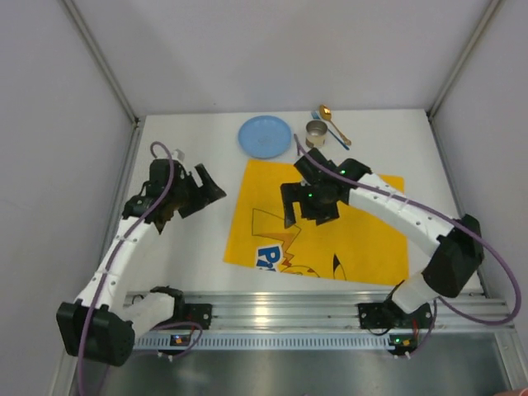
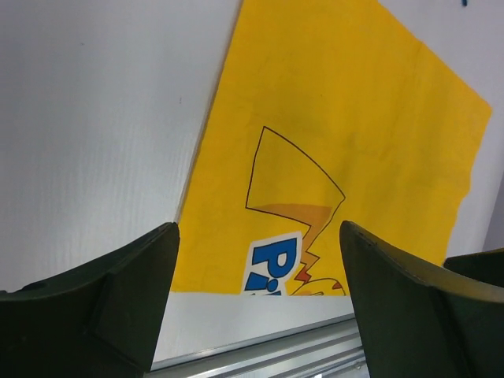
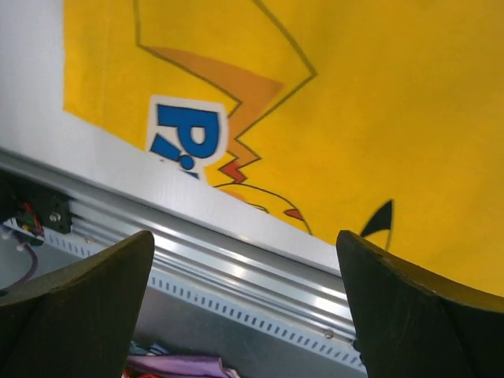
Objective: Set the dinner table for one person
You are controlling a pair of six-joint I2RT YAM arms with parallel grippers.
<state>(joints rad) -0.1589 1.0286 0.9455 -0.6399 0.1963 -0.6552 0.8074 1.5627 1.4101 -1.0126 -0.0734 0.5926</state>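
Dinner table (image 1: pixel 206 243) | placemat (image 1: pixel 363 239) partly hidden by right claw (image 1: pixel 308 211)

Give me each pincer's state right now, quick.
Left pincer: open, holding nothing.
Right pincer: open, holding nothing.

Plate (image 1: pixel 265 136), cup (image 1: pixel 316 132), spoon (image 1: pixel 334 122) lie behind placemat (image 1: pixel 363 239) on the dinner table (image 1: pixel 392 142).

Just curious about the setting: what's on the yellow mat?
Nothing lies on the mat where visible. The right gripper hangs over it, hiding a patch from above. Plate, cup and spoon sit on the table beyond.
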